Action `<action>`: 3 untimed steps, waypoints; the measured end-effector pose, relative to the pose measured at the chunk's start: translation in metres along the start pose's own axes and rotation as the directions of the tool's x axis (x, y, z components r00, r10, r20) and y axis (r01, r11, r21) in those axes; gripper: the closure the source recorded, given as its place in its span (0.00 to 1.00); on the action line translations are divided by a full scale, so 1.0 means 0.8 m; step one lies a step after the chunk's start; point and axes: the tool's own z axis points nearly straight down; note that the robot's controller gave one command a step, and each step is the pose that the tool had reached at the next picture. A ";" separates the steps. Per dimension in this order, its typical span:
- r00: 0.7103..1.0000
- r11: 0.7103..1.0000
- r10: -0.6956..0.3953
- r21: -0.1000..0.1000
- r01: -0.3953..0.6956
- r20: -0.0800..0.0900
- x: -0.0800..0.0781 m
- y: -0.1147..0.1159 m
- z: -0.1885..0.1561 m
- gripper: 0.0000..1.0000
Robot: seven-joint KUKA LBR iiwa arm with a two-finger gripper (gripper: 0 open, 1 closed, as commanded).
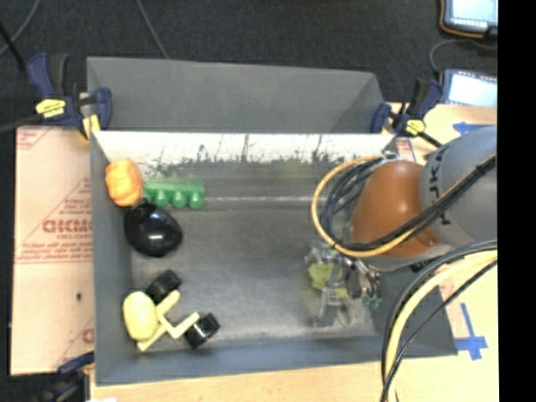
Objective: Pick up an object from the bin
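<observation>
Orange wrist cover (pixel 389 203): highest thing in the scene and so closest to the lens; it comes in from the right and hangs over the right end of the bin (pixel 251 107), tilted down towards the floor of it.
Cables (pixel 328 198): looped round the cover's left side, slack enough, by my judgement, to let the wrist dip without snagging.
Gripper (pixel 333 298): low in the bin's right front part, near the front wall, pointing down at the floor.
Jaws: cannot tell how far open they are, nor whether they have hold of anything; the wrist hides most of them.
Yellow-green lump (pixel 318 273): small, right against the gripper's left side, well apart from everything else. It is the likeliest target, being the one thing within reach, though whether it is loose or gripped is unclear.
Left-hand group: an orange lump (pixel 124 182) by the back left corner, a green ridged piece (pixel 174 197) just beside it, a black rounded thing (pixel 153 230) below them, and a cream-yellow toy with black wheels (pixel 157 315) near the front left corner.
Why it matters: these four lie far across the bare floor from the gripper, so they should not crowd a grasp on the right.
</observation>
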 end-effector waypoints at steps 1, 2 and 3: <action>0.999 0.999 -0.046 0.002 0.046 0.007 -0.014 -0.016 -0.004 0.00; 0.986 0.986 0.167 -0.001 -0.167 0.003 -0.009 -0.049 -0.003 1.00; 0.986 0.986 0.165 -0.001 -0.165 0.003 -0.009 -0.048 -0.003 1.00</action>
